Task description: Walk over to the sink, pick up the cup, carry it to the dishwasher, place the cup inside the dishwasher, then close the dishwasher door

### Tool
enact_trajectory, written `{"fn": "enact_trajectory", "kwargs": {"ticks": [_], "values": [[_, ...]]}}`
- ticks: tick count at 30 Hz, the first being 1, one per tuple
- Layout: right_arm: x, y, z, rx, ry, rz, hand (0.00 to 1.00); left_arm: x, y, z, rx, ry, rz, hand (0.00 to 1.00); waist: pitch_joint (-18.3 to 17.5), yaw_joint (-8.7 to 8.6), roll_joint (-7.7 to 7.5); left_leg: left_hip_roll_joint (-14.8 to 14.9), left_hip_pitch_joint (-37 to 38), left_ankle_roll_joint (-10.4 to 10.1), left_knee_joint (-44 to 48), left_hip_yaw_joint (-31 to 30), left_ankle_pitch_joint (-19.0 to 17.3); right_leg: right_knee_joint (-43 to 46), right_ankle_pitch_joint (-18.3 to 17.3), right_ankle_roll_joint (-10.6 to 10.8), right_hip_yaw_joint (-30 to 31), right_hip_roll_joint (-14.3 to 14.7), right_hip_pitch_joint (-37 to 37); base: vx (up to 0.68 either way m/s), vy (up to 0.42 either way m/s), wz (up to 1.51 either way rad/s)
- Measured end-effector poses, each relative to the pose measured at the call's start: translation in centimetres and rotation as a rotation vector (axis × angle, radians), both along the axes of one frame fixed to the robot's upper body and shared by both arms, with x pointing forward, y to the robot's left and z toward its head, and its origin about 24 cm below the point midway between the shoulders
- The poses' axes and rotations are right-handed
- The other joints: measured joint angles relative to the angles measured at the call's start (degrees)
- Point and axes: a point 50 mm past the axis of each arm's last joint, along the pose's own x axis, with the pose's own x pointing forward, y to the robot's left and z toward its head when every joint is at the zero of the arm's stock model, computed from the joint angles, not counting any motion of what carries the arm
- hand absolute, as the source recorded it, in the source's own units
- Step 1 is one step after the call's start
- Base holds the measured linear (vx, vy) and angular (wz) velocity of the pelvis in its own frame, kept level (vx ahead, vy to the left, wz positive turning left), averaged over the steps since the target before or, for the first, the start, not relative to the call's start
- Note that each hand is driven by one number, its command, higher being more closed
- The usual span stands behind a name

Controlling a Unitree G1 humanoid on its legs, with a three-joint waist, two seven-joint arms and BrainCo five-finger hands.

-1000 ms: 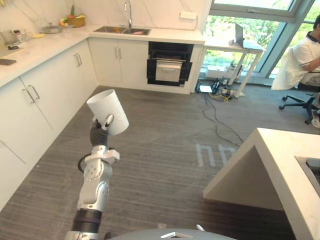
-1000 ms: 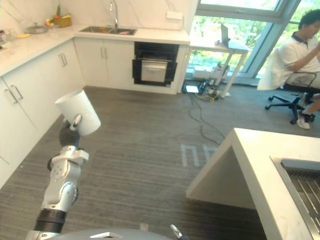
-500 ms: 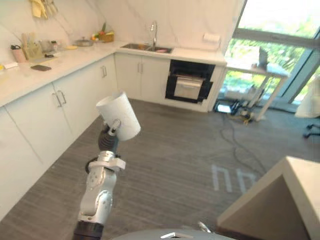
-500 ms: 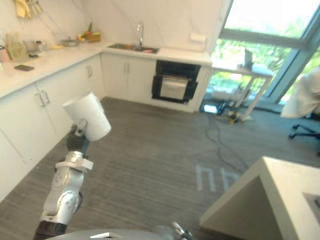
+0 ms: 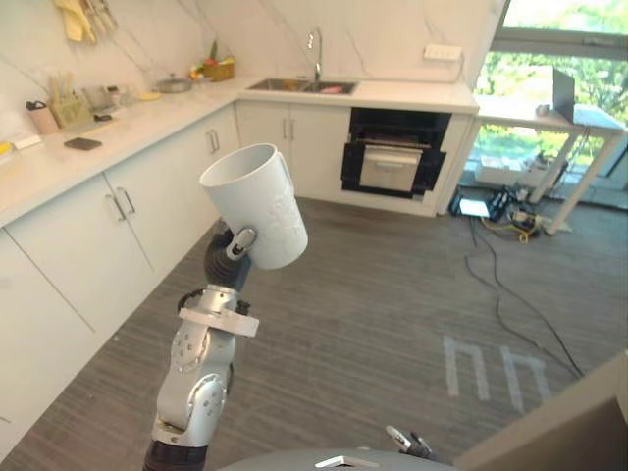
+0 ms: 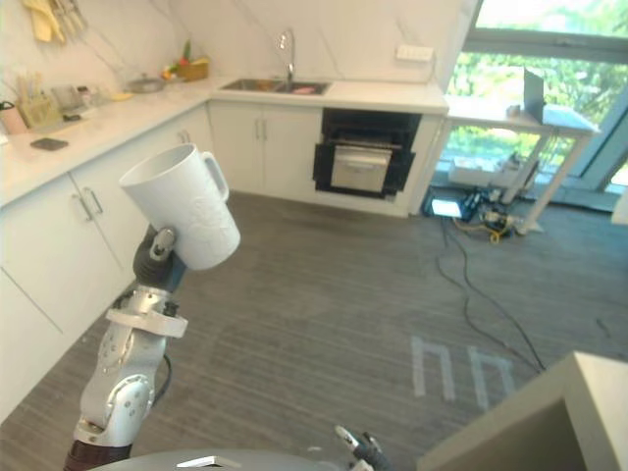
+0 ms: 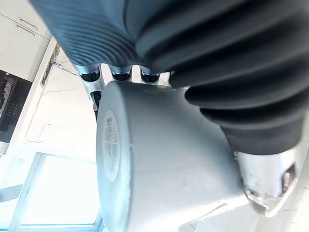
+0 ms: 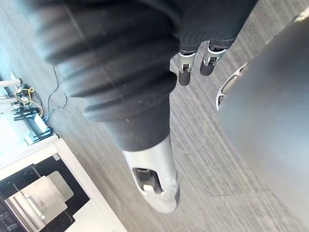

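A white cup [image 5: 257, 206] is held up at chest height over the grey floor, tilted with its mouth up and to the left. My left hand [image 5: 226, 260] is shut on it from below, the thumb against its side; in the left wrist view the cup [image 7: 164, 164] lies against the hand's dark cover [image 7: 217, 63]. The dishwasher [image 5: 392, 152] is a black opening under the far counter with a silver rack showing. The sink [image 5: 304, 86] with its faucet [image 5: 316, 44] lies just to its left. My right hand [image 8: 152, 179] hangs low over the floor, fingers [image 8: 186, 67] relaxed and holding nothing.
White cabinets [image 5: 118, 216] under a counter with kitchenware line the left side. Cables [image 5: 500, 265] trail over the floor by a desk [image 5: 549, 118] at the window. An island corner [image 6: 549, 422] juts in at the lower right.
The camera has swung left and tilted, so the person on the chair has left the picture. The cup sits higher and closer than before, still in my left hand, its handle now showing.
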Motion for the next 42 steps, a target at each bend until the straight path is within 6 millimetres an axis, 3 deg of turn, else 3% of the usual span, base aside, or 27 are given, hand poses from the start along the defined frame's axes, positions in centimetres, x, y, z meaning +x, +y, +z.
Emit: {"fn": "enact_trajectory", "kwargs": {"ticks": [1,2,3,4,6,8,11,12,14,15,17,19,20,22,24,26,28,30,31,33,34,35,36,37,38,40,42], "values": [[0.1,0.2,0.0,-0.014,0.003,0.045,0.0,-0.2,1.0,-0.5,-0.002,0.023,0.054,1.0,0.19,1.07,-1.16,2.43,-3.87,3.58,4.44,2.4,13.97,-4.34,0.23,-0.48,1.22,0.65,3.25,0.33,-0.08,-0.67],[1.1,0.5,0.2,-0.025,-0.029,0.084,0.0,-0.4,2.1,-1.0,-0.006,0.044,0.113,1.0,0.94,1.96,-1.15,2.47,-7.6,2.75,9.66,2.49,12.61,-6.2,2.12,-1.85,3.93,1.17,4.9,0.33,-0.061,-0.78],[1.7,0.4,0.4,-0.035,-0.048,0.088,0.0,-0.4,2.4,-1.3,-0.013,0.065,0.138,1.0,1.33,2.38,-0.74,2.47,-9.56,3.04,11.36,2.2,5.8,-6.67,2.01,-2.13,4.84,1.57,5.58,0.31,-0.028,-0.99],[3.3,0.5,1.0,-0.052,-0.1,0.123,0.0,-0.7,3.0,-2.0,-0.023,0.101,0.178,1.0,1.65,3.35,0.09,2.09,-12.2,3.36,8.92,2.72,-3.25,-8.28,2.03,-2.25,7.16,2.07,6.78,0.26,-0.033,-1.11],[6.6,1.9,2.4,-0.046,-0.218,0.205,0.0,-1.6,3.8,-3.1,-0.027,0.144,0.227,1.0,1.59,4.19,0.23,1.02,-13.91,2.98,-4.52,3.3,-9.15,-9.6,1.4,-2.49,10.66,2.14,8.05,0.31,0.001,-1.13],[10.8,4.6,5.3,-0.029,-0.42,0.292,0.0,-2.7,4.1,-4.2,-0.024,0.191,0.262,1.0,1.58,4.33,0.04,-1.31,-12.85,0.7,-31.54,2.28,-8.87,-9.85,-0.39,-2.12,14.69,1.92,9.48,0.47,0.067,-0.87],[12.1,5.9,6.6,-0.02,-0.516,0.277,0.0,-3.1,4.3,-4.2,0.011,0.174,0.29,1.0,1.71,4.79,0.16,-1.89,-13.25,-1.9,-44.69,7.28,-7.1,-8.92,-4.97,0.52,15.84,1.69,12.99,0.51,0.144,-0.36],[12.0,5.9,6.6,-0.024,-0.512,0.269,0.0,-3.1,4.3,-4.1,0.011,0.161,0.291,1.0,1.71,5.04,0.07,-2.06,-12.94,-0.7,-44.61,8.65,-6.35,-8.13,-6.52,1.24,15.86,1.42,14.04,0.59,0.211,-0.18],[11.0,5.8,6.4,-0.033,-0.488,0.237,0.0,-3.3,4.4,-3.6,0.028,0.128,0.28,1.0,-0.08,5.72,-2.85,-5.02,-12.63,4.15,-39.23,8.26,-0.26,-2.69,-9.74,4.66,15.82,-2.28,15.37,0.63,0.202,-0.04],[10.9,5.8,6.4,-0.032,-0.488,0.234,0.0,-3.3,4.5,-3.4,0.03,0.118,0.282,1.0,-0.21,5.67,-3.86,-5.95,-12.79,4.41,-37.67,8.3,-2.25,1.03,-9.72,5.34,15.93,-3.37,14.11,0.62,0.193,0.17],[11.1,5.6,6.3,-0.022,-0.483,0.231,0.0,-3.0,4.7,-3.0,0.065,0.097,0.293,1.0,0.26,5.07,-6.42,-8.87,-9.8,5.9,-36.07,9.11,-7.06,19.71,-3.14,11.33,15.04,-7.56,7.37,0.61,0.237,0.1],[11.0,5.9,6.3,-0.007,-0.483,0.233,0.0,-2.7,4.8,-2.9,0.091,0.088,0.288,1.0,0.75,3.99,-7.17,-10.97,-6.58,6.88,-36.22,9.09,-9.79,32.38,6.32,12.26,14.39,-10.85,2.24,0.59,0.197,0.11],[11.1,6.3,6.5,-0.01,-0.496,0.257,0.0,-2.6,4.8,-2.8,0.108,0.086,0.293,1.0,1.24,3.19,-7.65,-12.32,-3.12,7.93,-36.13,8.72,-12.84,42.9,7.59,9.94,13.75,-13.13,-2.01,0.55,0.143,0.05],[11.0,6.9,7.2,-0.008,-0.535,0.284,0.0,-2.3,4.0,-2.8,0.101,0.089,0.274,1.0,1.94,2.14,-6.23,-12.2,1.92,8.36,-36.22,7.1,-16.21,51.92,4.84,5.6,14.58,-12.0,-9.14,0.48,0.074,0.21],[10.7,7.4,8.0,-0.011,-0.575,0.285,0.0,-1.6,3.1,-2.5,0.11,0.082,0.247,1.0,2.79,0.64,-5.14,-10.97,5.56,8.09,-36.41,5.14,-18.2,49.34,2.46,5.54,13.85,-9.12,-15.6,0.44,-0.003,0.66],[10.2,7.2,8.9,-0.014,-0.619,0.238,0.0,-1.1,2.1,-1.8,0.104,0.046,0.204,1.0,3.31,-0.21,-4.67,-9.81,9.75,6.82,-37.36,2.22,-20.59,25.79,1.9,5.77,8.36,-7.1,-18.06,0.45,-0.079,0.73],[10.0,6.7,9.1,-0.029,-0.63,0.213,0.0,-0.8,1.8,-1.2,0.112,0.011,0.188,1.0,3.27,0.25,-4.71,-8.83,12.15,5.37,-37.07,1.55,-23.45,-0.01,6.94,5.86,6.33,-3.38,-15.44,0.53,-0.159,0.49],[9.7,6.2,8.8,-0.042,-0.613,0.202,0.0,-0.9,2.0,-1.5,0.132,0.019,0.187,1.0,3.24,0.57,-4.97,-9.45,15.53,4.52,-37.22,-0.06,-26.8,-7.59,9.2,5.64,6.18,-1.75,-14.45,0.65,-0.261,0.46],[9.6,5.9,8.6,-0.05,-0.598,0.207,0.0,-0.9,2.0,-2.1,0.13,0.052,0.188,1.0,3.12,0.14,-4.38,-9.84,18.16,4.67,-37.73,-2.05,-28.43,-3.83,13.02,2.72,7.29,-1.03,-14.62,0.66,-0.279,0.56],[9.3,5.0,8.0,-0.079,-0.556,0.226,0.0,-1.2,1.6,-3.3,0.117,0.111,0.179,1.0,1.99,0.2,-1.58,-8.54,19.19,5.7,-34.61,-4.23,-27.56,1.74,13.76,0.44,7.17,-0.28,-14.87,0.56,-0.234,0.37],[9.1,4.7,7.5,-0.093,-0.517,0.221,0.0,-1.5,1.5,-3.7,0.105,0.132,0.18,1.0,1.49,0.32,0.37,-7.33,17.52,7.44,-29.41,-5.5,-26.25,3.57,10.64,-0.88,6.24,0.47,-14.52,0.53,-0.24,0.2],[8.9,4.6,7.1,-0.096,-0.485,0.205,0.0,-1.4,1.3,-3.6,0.104,0.133,0.173,1.0,1.18,-0.05,1.57,-6.32,13.86,6.0,-20.64,-5.81,-22.45,4.54,7.77,-1.37,5.12,0.96,-13.51,0.55,-0.245,0.22],[8.7,4.5,7.0,-0.102,-0.476,0.195,0.0,-1.3,1.3,-3.5,0.104,0.127,0.171,1.0,1.4,-0.04,2.07,-5.67,11.77,3.48,-15.08,-5.77,-19.06,4.85,6.43,-1.41,4.69,1.19,-12.45,0.53,-0.249,0.25],[8.2,4.3,6.8,-0.108,-0.455,0.182,0.0,-1.2,1.2,-3.3,0.102,0.121,0.169,1.0,2.37,0.26,1.77,-3.74,5.72,-3.56,-3.36,-5.8,-7.99,5.03,3.83,-1.64,4.62,2.05,-9.88,0.41,-0.179,0.13],[8.0,4.5,6.7,-0.104,-0.448,0.188,0.0,-1.2,1.1,-3.4,0.09,0.124,0.173,1.0,2.71,0.59,2.48,-1.82,0.93,-6.14,6.34,-5.47,-3.12,4.87,2.13,-2.19,4.62,3.07,-7.73,0.5,-0.212,0.05],[7.7,3.8,6.6,-0.124,-0.437,0.201,0.0,-1.1,1.1,-4.0,0.08,0.159,0.189,1.0,3.36,1.05,3.37,0.57,-8.49,-2.41,17.96,-4.94,-5.68,2.49,-0.55,-2.31,4.19,5.03,-1.5,0.52,-0.203,-0.04],[7.7,3.3,6.7,-0.143,-0.439,0.208,0.0,-1.2,1.3,-4.6,0.08,0.193,0.211,1.0,3.18,2.3,2.63,0.7,-13.58,0.5,11.56,-1.79,-11.08,-1.82,-0.95,-1.62,4.29,5.19,3.74,0.44,-0.155,-0.18]]}}
